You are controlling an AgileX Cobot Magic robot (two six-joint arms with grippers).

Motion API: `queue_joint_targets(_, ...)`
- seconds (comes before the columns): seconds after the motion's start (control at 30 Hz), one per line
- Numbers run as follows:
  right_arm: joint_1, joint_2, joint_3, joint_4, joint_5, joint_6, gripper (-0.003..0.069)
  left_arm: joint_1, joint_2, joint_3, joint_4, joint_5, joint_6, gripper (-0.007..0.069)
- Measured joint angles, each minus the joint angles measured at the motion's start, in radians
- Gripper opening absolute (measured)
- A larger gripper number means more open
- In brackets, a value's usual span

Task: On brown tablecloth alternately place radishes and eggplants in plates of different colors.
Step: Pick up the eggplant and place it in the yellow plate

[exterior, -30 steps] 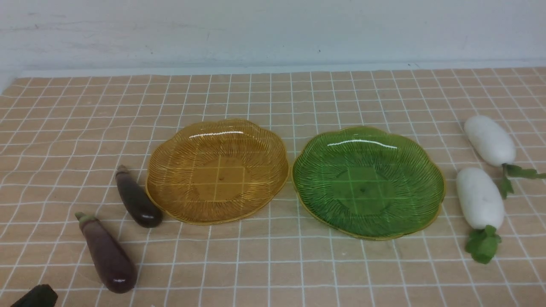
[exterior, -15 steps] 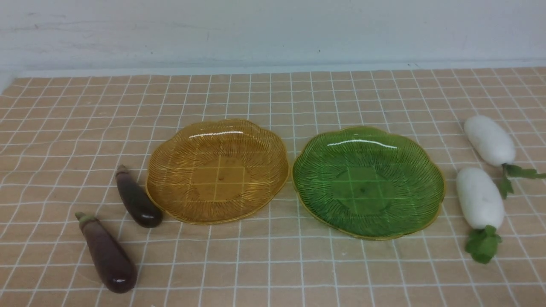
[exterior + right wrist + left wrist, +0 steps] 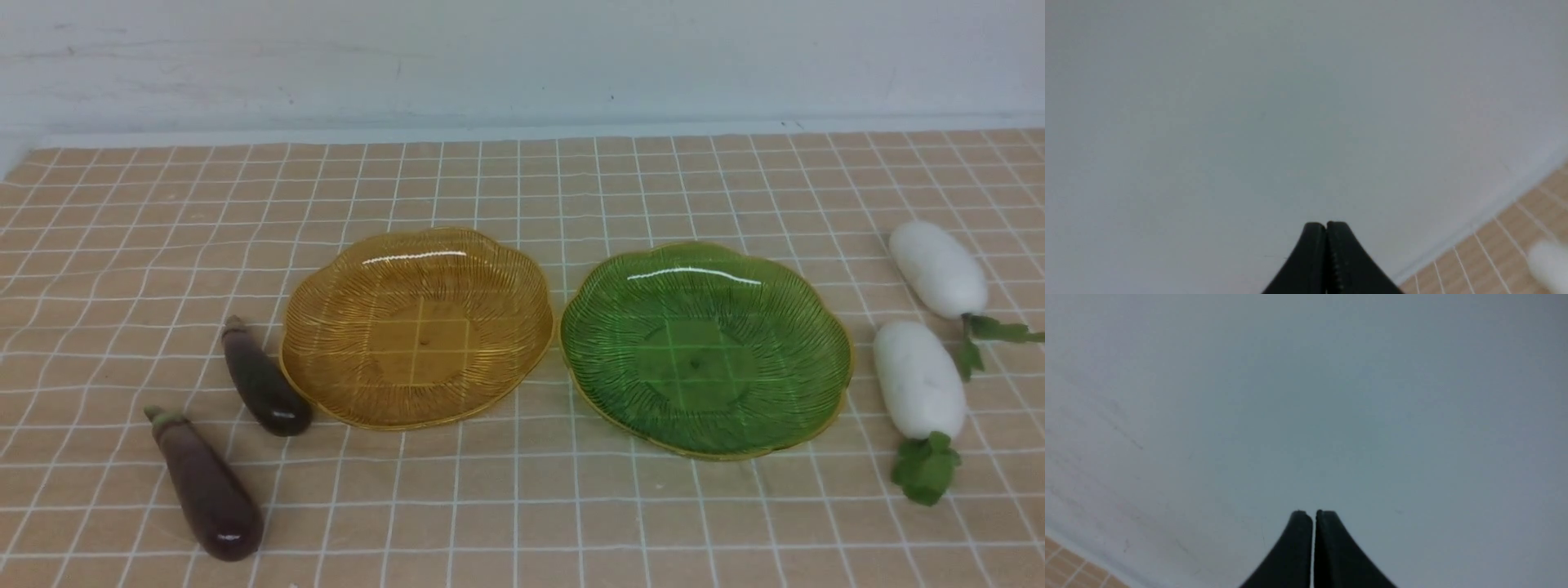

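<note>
Left tool (image 3: 1313, 514) and right tool (image 3: 1326, 224) both fully closed, empty.

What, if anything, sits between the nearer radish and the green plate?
Nothing visible does. The nearer radish lies on the brown tablecloth just right of the green plate, with only bare cloth between them, and the plate is empty.

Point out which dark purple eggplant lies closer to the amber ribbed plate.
The farther eggplant, beside the amber plate's rim; the nearer eggplant lies well apart.

Front over tablecloth (image 3: 522, 506); wrists toward wall (image 3: 1306, 396)
</note>
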Motion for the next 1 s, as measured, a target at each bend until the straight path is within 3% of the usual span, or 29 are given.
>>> queue_joint_targets(0.07,0.001,0.095,-0.181,-0.063,0.099,-0.134,-0.0017,0.0,0.178,-0.108,0.018,0.201,0.096,-0.0003)
queue_joint_targets(0.2,0.001,0.257,-0.366,-0.11,0.274,-0.248,-0.0017,0.0,0.47,-0.229,0.108,0.49,0.118,-0.0003)
queue_joint_targets(0.3,0.001,0.489,-0.564,-0.171,0.536,-0.311,-0.0017,0.0,0.759,-0.319,0.279,0.687,0.041,-0.0003)
queue_joint_targets(0.4,0.001,0.593,-0.636,-0.198,0.658,-0.317,-0.0017,0.0,0.872,-0.353,0.354,0.756,-0.01,-0.0003)
queue_joint_targets(0.43,0.001,0.656,-0.677,-0.209,0.736,-0.321,-0.0017,0.0,0.951,-0.396,0.432,0.811,-0.063,-0.0003)
queue_joint_targets(0.53,0.001,0.77,-0.737,-0.216,0.874,-0.344,-0.0017,0.0,1.145,-0.485,0.55,0.894,-0.173,-0.0003)
queue_joint_targets(0.7,0.001,0.86,-0.751,-0.216,0.998,-0.38,-0.0017,0.0,1.279,-0.56,0.603,0.908,-0.261,-0.0003)
queue_joint_targets(0.87,0.001,0.87,-0.751,-0.216,1.011,-0.385,-0.0017,0.0,1.31,-0.572,0.673,0.909,-0.336,0.0001)
queue_joint_targets(1.0,0.001,0.87,-0.751,-0.211,1.012,-0.396,-0.0017,0.036,1.329,-0.573,0.72,0.901,-0.441,0.005)
